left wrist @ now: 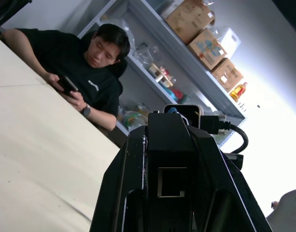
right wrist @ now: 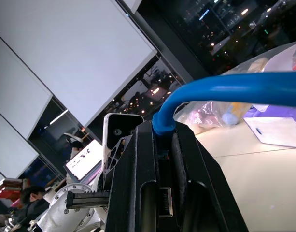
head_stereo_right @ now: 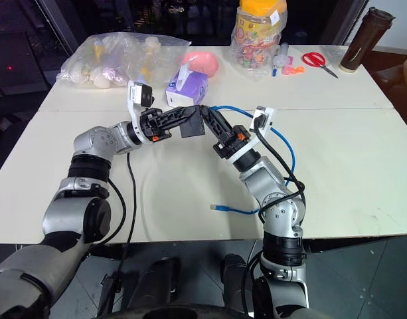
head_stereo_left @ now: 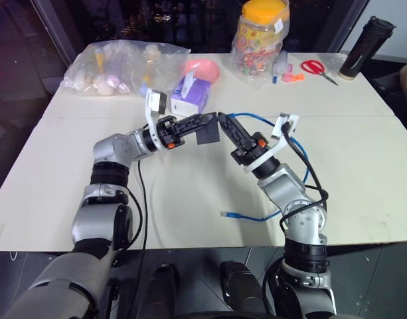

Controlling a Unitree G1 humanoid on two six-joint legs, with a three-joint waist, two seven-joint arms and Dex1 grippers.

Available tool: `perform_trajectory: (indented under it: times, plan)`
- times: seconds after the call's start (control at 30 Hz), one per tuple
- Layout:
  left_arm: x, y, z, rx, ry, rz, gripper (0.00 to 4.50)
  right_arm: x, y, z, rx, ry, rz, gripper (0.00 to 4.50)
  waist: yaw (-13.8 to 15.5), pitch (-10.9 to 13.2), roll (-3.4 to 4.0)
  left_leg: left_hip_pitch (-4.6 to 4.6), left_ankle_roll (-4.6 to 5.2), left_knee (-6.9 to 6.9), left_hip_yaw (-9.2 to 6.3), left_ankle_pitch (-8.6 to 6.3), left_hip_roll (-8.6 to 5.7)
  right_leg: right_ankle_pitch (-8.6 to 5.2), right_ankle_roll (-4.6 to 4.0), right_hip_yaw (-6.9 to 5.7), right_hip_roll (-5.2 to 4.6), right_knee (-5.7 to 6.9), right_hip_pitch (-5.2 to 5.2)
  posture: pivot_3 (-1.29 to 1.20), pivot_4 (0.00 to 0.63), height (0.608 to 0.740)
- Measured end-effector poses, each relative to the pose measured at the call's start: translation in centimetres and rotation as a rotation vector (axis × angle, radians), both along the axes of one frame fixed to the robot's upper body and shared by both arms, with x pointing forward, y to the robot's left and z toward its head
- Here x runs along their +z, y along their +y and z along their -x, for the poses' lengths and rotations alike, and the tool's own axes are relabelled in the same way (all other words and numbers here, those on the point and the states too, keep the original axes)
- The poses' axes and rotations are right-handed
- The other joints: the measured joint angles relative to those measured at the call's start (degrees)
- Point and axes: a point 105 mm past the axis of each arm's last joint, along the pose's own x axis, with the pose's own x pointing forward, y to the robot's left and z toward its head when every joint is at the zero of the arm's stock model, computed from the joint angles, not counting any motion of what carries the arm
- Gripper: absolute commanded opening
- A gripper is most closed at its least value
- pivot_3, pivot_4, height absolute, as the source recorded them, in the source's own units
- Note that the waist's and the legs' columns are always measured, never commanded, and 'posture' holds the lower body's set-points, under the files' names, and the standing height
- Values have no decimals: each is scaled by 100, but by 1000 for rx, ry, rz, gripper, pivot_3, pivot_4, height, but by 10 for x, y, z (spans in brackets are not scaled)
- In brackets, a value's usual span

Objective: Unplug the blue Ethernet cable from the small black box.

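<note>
Holding the small black box (head_stereo_left: 207, 135) aloft over the table (head_stereo_left: 362, 153) in my clamped left gripper (head_stereo_left: 202, 122), I pinch the blue Ethernet cable (right wrist: 220, 92) at its plug with my right gripper (head_stereo_left: 223, 121), directly opposite, ready to pull rightward.

Cream table (head_stereo_left: 362, 166), dark windows (right wrist: 225, 29)

blue Ethernet cable (head_stereo_left: 291, 141), small black box (head_stereo_left: 207, 135) (matte)
</note>
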Motion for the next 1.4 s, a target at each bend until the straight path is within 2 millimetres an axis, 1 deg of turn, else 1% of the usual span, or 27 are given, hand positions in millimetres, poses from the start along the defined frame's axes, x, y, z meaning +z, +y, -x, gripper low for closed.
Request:
perform_trajectory:
  times: [0.1, 0.13, 0.17, 0.23, 0.27, 0.3, 0.37, 0.4, 0.43, 0.47, 0.57, 0.63, 0.7, 0.73, 0.8, 0.9, 0.97, 1.03, 1.1, 1.2, 1.23, 1.27, 1.33, 1.4]
  plan:
    - [-1, 0, -6, 41, 5, -18, 517, -2, -5, -10, -34, 29, 13, 45, 1, 0, 1, -1, 0, 1, 1, 0, 0, 0, 0, 1, -1, -1, -1, 0, 150, 739]
    - [-1, 5, -11, 80, -1, -38, 517, 2, -18, -17, -91, 23, 18, 45, 2, 0, 0, -1, 0, 1, 1, 0, 0, 0, 0, 1, -1, -2, -1, 0, 150, 739]
    - [0, 16, -15, 128, -18, -53, 517, 5, -44, -24, -194, 18, 25, 45, 3, 0, 0, -2, 0, 0, 2, 0, 0, 0, 0, 1, -2, -5, -1, 0, 150, 739]
    - [4, 42, -24, 245, -50, -82, 517, 4, -100, -32, -392, 34, 34, 45, 17, 0, 0, -5, 0, -8, 2, 0, 0, 0, 0, 0, -2, -15, -2, 0, 150, 739]
    - [5, 48, -26, 274, -62, -90, 517, 3, -111, -32, -433, 41, 36, 45, 14, 0, 0, -5, 1, -13, 2, -1, 0, 0, 0, 0, -2, -17, -3, 0, 150, 739]
    - [8, 50, -27, 291, -77, -92, 517, 1, -119, -34, -466, 50, 36, 45, 10, 0, 1, -4, 3, -17, 2, -2, 0, 0, 0, 0, -1, -18, -3, 0, 150, 739]
    - [9, 36, -27, 290, -120, -102, 517, -5, -117, -38, -465, 77, 43, 45, 17, 0, 1, -5, 4, -17, 3, -2, 0, -1, 0, 0, -2, -18, -3, 0, 150, 739]
    - [4, 25, -26, 290, -150, -130, 517, -9, -113, -41, -460, 93, 58, 45, 22, 0, 1, -6, 3, -13, 6, -2, 0, 0, 0, 2, -4, -18, -2, 0, 150, 739]
    - [0, 18, -27, 299, -171, -158, 517, -11, -111, -44, -458, 105, 68, 45, 21, 0, 1, -6, 3, -11, 10, -2, -1, 0, 1, 6, -5, -19, -2, 0, 150, 739]
    - [-16, 3, -28, 346, -253, -250, 517, -17, -110, -52, -477, 139, 104, 45, 20, 0, 1, -4, 3, -9, 18, -2, -2, 1, 1, 13, -8, -21, 0, 0, 150, 739]
    - [-48, -19, -26, 428, -381, -379, 517, -32, -126, -67, -562, 227, 201, 45, 20, 0, 1, -4, 3, -9, 21, -2, -2, 2, 0, 17, -5, -27, -2, 0, 150, 739]
    - [-56, -27, -25, 463, -432, -402, 517, -43, -134, -74, -599, 284, 243, 45, 14, 0, 1, -6, 4, -11, 21, -2, 0, 2, 0, 18, -2, -25, -7, 0, 150, 739]
    - [-54, -39, -23, 489, -492, -395, 517, -56, -140, -80, -620, 352, 294, 866, 19, 0, 1, -7, 4, -10, 22, -2, -1, 2, 0, 18, -2, -26, -6, 0, 150, 739]
    - [-52, -48, -22, 500, -529, -387, 517, -65, -143, -84, -626, 396, 329, 1183, 20, 0, 1, -7, 4, -9, 24, -2, -2, 2, 0, 19, -3, -29, -5, 0, 150, 739]
    - [-54, -56, -24, 534, -548, -387, 517, -78, -146, -87, -632, 459, 386, 2166, 19, -1, 2, -6, 5, -9, 24, -3, -2, 2, 1, 20, -3, -33, -1, 0, 150, 739]
    - [-69, -55, -32, 595, -522, -428, 517, -90, -153, -86, -641, 509, 435, 3725, 12, -1, 2, -7, 8, -9, 24, -4, -2, 2, 2, 20, -1, -40, -1, 0, 150, 739]
    - [-82, -54, -34, 608, -519, -468, 517, -92, -156, -80, -632, 513, 460, 3725, 10, -1, 2, -11, 14, -10, 23, -8, -2, 1, 3, 19, -1, -45, -1, 0, 150, 739]
    - [-89, -57, -34, 600, -532, -493, 517, -93, -151, -71, -592, 507, 485, 3725, 16, -1, 2, -15, 22, -10, 22, -12, -2, 1, 3, 18, 0, -49, -2, 0, 150, 739]
    - [-88, -63, -35, 596, -547, -493, 517, -95, -142, -57, -525, 506, 513, 3725, 23, -1, 2, -21, 26, -8, 22, -15, -2, 1, 4, 16, 0, -55, -4, 0, 150, 739]
    - [-90, -67, -34, 584, -557, -494, 517, -101, -130, -41, -466, 517, 488, 3725, 30, -1, 3, -22, 30, -6, 22, -17, -2, 1, 5, 17, -1, -58, -2, 0, 150, 739]
    - [-93, -68, -33, 574, -551, -496, 1582, -102, -130, -37, -467, 522, 464, 3752, 28, -1, 3, -22, 30, -5, 22, -17, -2, 1, 4, 17, -1, -57, -2, 0, 150, 739]
    - [-95, -69, -32, 568, -546, -498, 1881, -102, -130, -36, -472, 525, 454, 3752, 20, -1, 3, -22, 30, -3, 22, -17, -2, 1, 5, 17, -1, -57, -3, 0, 150, 739]
    - [-98, -69, -31, 552, -538, -501, 2753, -100, -133, -32, -491, 523, 429, 3752, 13, -1, 3, -20, 30, -3, 22, -17, -2, 1, 4, 17, 0, -56, -2, 0, 150, 739]
    - [-99, -69, -30, 545, -534, -502, 3462, -97, -136, -29, -506, 514, 419, 3752, 15, -1, 3, -19, 30, -3, 22, -17, -1, 1, 4, 17, 2, -56, -2, 0, 150, 739]
